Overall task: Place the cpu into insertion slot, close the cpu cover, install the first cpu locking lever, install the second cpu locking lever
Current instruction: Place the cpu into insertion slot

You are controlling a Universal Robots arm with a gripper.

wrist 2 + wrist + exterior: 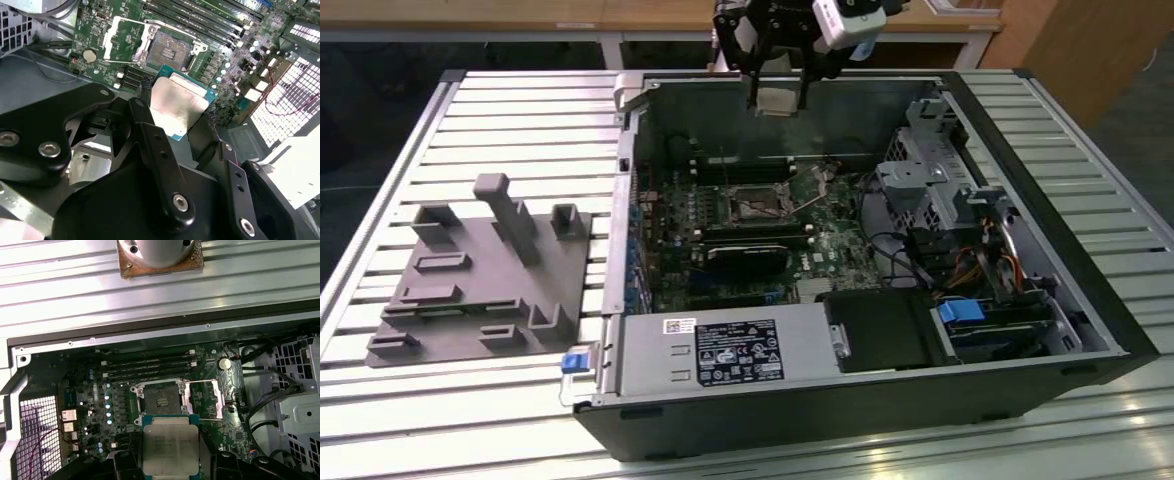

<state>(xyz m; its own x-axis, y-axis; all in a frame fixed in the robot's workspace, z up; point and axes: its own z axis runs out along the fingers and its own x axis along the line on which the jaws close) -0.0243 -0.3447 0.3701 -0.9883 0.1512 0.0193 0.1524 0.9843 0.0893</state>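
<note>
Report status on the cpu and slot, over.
Gripper shut on the cpu, short of the insertion slot. Slot empty, cpu cover lying open beside it.

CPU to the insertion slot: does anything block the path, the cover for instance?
Nothing visible does. The gripper holds the cpu by its edges above the motherboard. The insertion slot lies bare, and the cpu cover is swung open to one side, off the socket.

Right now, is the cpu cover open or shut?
Open: the cpu cover is swung aside, the insertion slot lies bare, and the gripper holds the cpu.
</note>
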